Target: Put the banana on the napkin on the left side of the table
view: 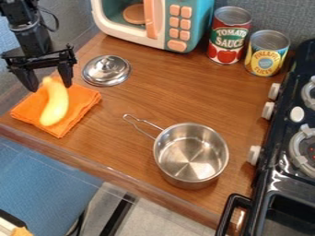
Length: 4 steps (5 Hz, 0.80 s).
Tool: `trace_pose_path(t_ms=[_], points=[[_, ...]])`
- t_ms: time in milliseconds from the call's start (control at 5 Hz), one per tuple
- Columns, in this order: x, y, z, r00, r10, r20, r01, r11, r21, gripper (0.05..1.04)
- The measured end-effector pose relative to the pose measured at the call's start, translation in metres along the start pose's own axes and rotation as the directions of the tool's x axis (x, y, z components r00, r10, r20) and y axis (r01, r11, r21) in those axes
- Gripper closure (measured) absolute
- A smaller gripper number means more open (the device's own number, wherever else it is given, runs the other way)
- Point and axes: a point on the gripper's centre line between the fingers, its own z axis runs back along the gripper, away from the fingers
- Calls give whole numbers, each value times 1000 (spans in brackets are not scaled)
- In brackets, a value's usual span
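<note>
At the bench's (132,110) ten o'clock corner, the orange napkin (26,109) carries the banana (56,105), so the placing looks done. The fingers (66,74) stand wide, one at the ten o'clock side of the banana's upper end, the other at its two o'clock side, with a gap showing on either hand. From them the banana runs off toward six o'clock, its long axis close to a twelve-to-six line and its belly bowed toward three. That is what the coming move turns on: the axis passes between the fingers, so a straight lift should clear it, I judge, while a swing toward three or nine could clip that end and roll the fruit.
</note>
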Motion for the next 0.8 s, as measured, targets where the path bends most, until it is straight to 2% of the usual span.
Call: trace_pose_path(t_ms=[200, 400, 600, 800], points=[[-1, -9, 0, 998, -68, -10, 68, 998, 2, 78], [-2, -33, 9, 976, -219, 15, 219, 975, -30, 83], [-4, -46, 16, 957, -288, 28, 288, 958, -2, 83], [-9, -53, 16, 941, -339, 17, 339, 941, -1, 83]])
